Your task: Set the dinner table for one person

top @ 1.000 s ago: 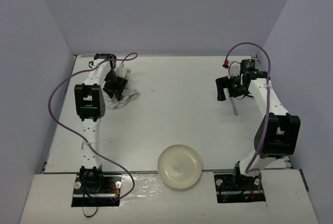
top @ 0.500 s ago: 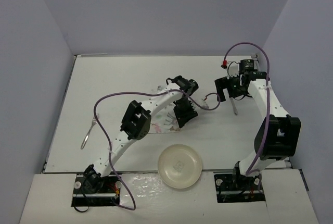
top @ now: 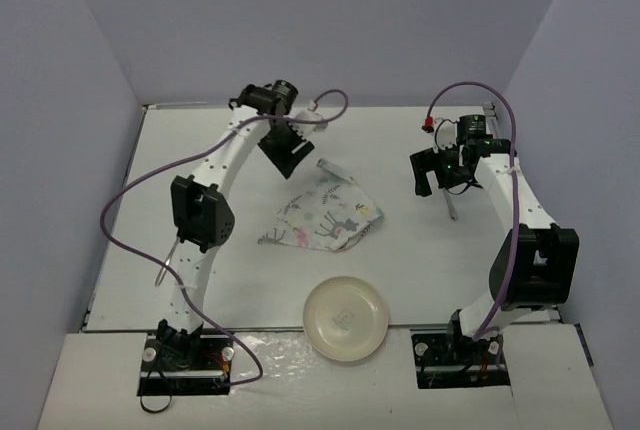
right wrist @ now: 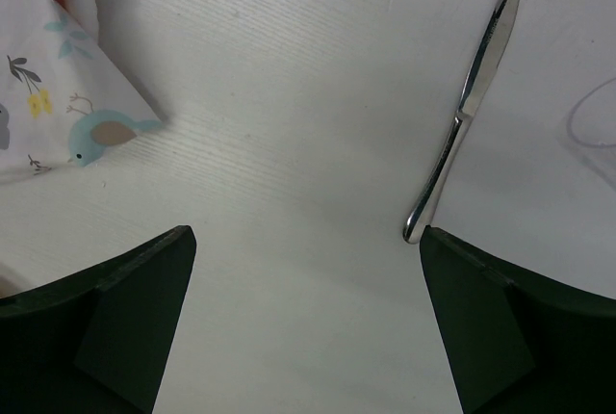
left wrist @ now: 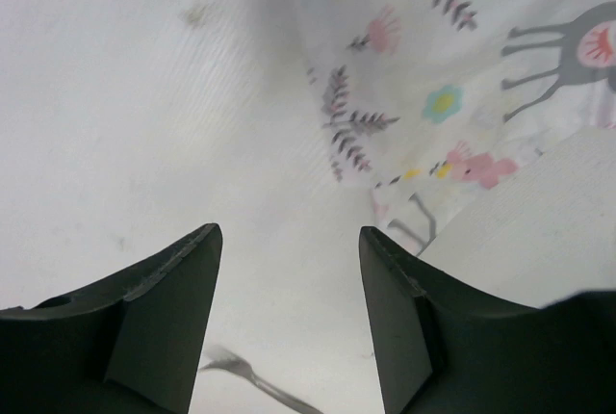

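Observation:
The dinner table [top: 300, 280] is a large white tabletop. A patterned animal-print placemat [top: 322, 215] lies spread near its middle, and also shows in the left wrist view [left wrist: 462, 67]. My left gripper [top: 288, 158] hovers open and empty just beyond the placemat's far left corner; in its wrist view [left wrist: 289, 236] the jaws stand apart over bare table. My right gripper [top: 428, 178] is open and empty at the right, with a silver knife [top: 452, 208] lying beside it. In the right wrist view [right wrist: 306, 233] the knife [right wrist: 467, 106] lies just past the right finger.
A cream plate [top: 346, 318] sits at the near edge, in front of the placemat. A fork [top: 163, 270] lies at the left, partly behind my left arm, and shows blurred in the left wrist view [left wrist: 245, 375]. Blue walls enclose the table.
My left arm carried the crumpled placemat from the back left to the middle, released it spread out, and swung back up. The fork came into view. The right arm barely moved.

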Available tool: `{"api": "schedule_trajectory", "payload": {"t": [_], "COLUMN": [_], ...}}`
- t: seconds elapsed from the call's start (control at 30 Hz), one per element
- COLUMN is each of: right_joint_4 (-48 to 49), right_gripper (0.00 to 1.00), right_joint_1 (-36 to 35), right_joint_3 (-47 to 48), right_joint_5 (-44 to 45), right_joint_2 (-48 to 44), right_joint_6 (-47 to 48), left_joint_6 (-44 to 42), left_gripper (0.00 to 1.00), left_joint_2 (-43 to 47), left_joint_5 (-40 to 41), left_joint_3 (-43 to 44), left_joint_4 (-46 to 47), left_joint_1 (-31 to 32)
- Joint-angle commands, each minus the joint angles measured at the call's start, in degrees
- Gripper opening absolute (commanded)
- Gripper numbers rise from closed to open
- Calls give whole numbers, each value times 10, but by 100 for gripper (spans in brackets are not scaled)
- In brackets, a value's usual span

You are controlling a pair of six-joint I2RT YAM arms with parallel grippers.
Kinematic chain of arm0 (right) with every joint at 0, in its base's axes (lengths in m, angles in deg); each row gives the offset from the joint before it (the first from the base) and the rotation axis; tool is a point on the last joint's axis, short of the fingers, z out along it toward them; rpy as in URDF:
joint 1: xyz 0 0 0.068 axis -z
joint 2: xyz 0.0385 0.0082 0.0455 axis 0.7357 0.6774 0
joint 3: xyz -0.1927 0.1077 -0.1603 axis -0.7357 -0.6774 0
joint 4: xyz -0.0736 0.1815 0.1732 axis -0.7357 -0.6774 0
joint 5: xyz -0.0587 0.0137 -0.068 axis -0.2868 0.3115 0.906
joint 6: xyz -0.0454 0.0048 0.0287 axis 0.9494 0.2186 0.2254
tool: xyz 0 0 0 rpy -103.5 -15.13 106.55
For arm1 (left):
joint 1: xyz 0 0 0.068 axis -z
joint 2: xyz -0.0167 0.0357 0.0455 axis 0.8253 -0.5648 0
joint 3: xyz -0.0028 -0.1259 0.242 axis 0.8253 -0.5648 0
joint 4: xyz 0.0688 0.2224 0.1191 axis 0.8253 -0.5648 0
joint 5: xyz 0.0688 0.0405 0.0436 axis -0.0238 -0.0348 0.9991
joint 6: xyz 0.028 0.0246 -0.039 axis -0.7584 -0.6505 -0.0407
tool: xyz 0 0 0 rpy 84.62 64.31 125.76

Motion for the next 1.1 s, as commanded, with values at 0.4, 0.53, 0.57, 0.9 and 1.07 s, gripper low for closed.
{"api": "schedule_trajectory", "payload": {"t": [0.4, 0.53, 0.57, 0.9, 1.07], "right_joint_4": [-32, -37, -38, -36, -36], "right_gripper": [100, 100, 100, 100, 100], "right_joint_1": [-115, -131, -133, -132, -129], "right_joint_3": [135, 140, 139, 129, 128], "right_joint_5": [48, 49, 51, 67, 84], "right_joint_2": [87, 104, 105, 95, 93], "right_joint_6": [22, 18, 18, 17, 21], "left_joint_6": [-127, -142, -143, -125, -87], "left_gripper": [56, 57, 57, 56, 57], "left_joint_2": [137, 228, 256, 385, 369], "left_joint_5": [-123, -81, -66, 0, 7], "left_joint_3": [-161, -319, -360, -601, -628], "left_joint_4": [-166, -89, -64, 131, 214], "left_joint_1": [-111, -96, -90, -70, -59]}}
